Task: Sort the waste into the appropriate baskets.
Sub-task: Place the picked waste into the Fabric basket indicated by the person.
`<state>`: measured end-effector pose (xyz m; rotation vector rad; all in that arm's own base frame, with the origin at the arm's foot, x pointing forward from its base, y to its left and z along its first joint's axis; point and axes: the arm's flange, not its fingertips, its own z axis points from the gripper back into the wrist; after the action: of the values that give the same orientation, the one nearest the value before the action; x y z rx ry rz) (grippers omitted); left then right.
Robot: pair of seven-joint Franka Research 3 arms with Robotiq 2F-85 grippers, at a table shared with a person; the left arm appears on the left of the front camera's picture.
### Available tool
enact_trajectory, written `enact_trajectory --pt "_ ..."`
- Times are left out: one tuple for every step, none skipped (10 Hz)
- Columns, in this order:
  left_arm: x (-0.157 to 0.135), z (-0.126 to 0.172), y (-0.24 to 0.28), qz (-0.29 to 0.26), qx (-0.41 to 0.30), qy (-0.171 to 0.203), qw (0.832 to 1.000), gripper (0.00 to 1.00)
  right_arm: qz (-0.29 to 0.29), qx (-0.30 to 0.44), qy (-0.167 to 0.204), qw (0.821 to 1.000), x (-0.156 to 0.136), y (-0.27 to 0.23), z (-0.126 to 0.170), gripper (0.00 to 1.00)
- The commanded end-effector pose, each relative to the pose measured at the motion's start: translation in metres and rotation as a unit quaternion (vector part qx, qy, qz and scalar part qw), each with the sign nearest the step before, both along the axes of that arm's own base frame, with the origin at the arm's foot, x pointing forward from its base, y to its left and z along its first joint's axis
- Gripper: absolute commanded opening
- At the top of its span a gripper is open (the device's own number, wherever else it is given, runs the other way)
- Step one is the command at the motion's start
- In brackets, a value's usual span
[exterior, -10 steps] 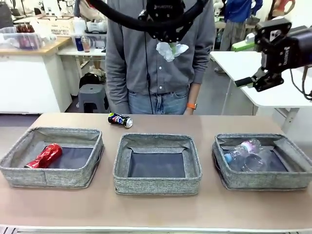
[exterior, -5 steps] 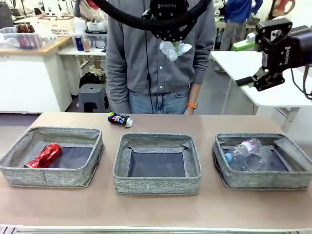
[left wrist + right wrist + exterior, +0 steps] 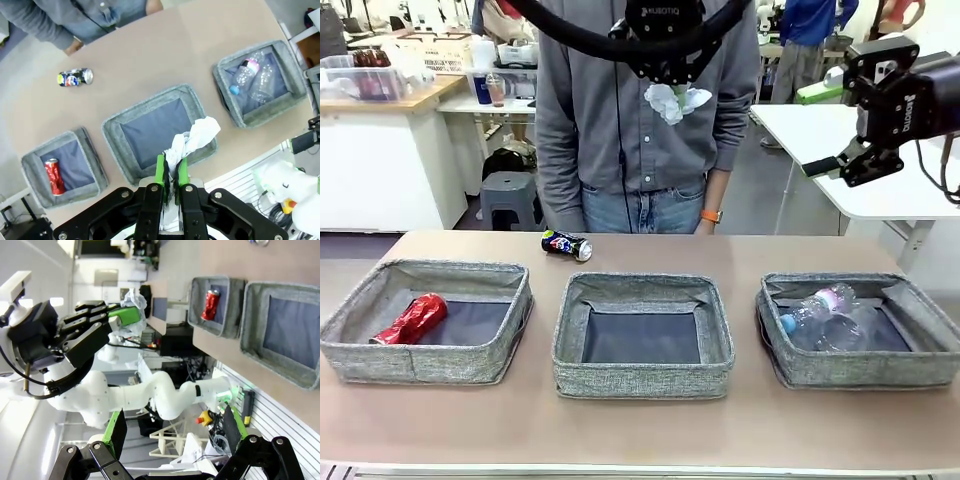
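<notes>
My left gripper (image 3: 667, 84) hangs high over the middle basket (image 3: 640, 380), shut on the white paper ball (image 3: 672, 101). In the left wrist view the ball (image 3: 196, 140) sticks out between the green pads (image 3: 160, 167), with that basket (image 3: 112, 145) below. A red can (image 3: 412, 320) lies in the left basket (image 3: 420, 358). Clear bottles (image 3: 825, 315) lie in the right basket (image 3: 860, 372). A dark can (image 3: 566, 245) rests on its side on the table behind the baskets. My right gripper (image 3: 820, 130) is raised at the far right, open and holding nothing.
A person in a grey shirt stands at the far edge, one hand (image 3: 713, 216) with an orange band near the table. A white table (image 3: 840, 150) stands behind my right arm. Bare tabletop (image 3: 640, 430) runs in front of the baskets.
My left gripper with the paper ball has shifted only slightly sideways. The right arm, cans, bottles and baskets have not moved.
</notes>
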<state>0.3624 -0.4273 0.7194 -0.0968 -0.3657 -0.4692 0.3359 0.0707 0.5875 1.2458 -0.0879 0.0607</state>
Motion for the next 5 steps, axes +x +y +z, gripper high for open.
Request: enact_trajectory --pt "-0.0054 -0.0025 0.007 0.004 0.008 -0.008 1.0 0.06 0.001 0.006 -0.004 1.0 0.0011 -0.0005 0.0035 1.0" --pt "-0.0054 -0.0025 0.007 0.004 0.008 -0.008 1.0 0.06 0.001 0.006 -0.004 1.0 0.0011 -0.0005 0.0035 1.0" --pt "-0.0054 -0.0025 0.007 0.004 0.008 -0.008 1.0 0.06 0.001 0.006 -0.004 1.0 0.0011 -0.0005 0.0035 1.0" --pt "-0.0054 -0.0025 0.007 0.004 0.008 -0.008 1.0 0.06 0.001 0.006 -0.004 1.0 0.0011 -0.0005 0.0035 1.0" --pt "-0.0054 -0.0025 0.007 0.004 0.008 -0.008 1.0 0.06 0.001 0.006 -0.004 1.0 0.0011 -0.0005 0.0035 1.0"
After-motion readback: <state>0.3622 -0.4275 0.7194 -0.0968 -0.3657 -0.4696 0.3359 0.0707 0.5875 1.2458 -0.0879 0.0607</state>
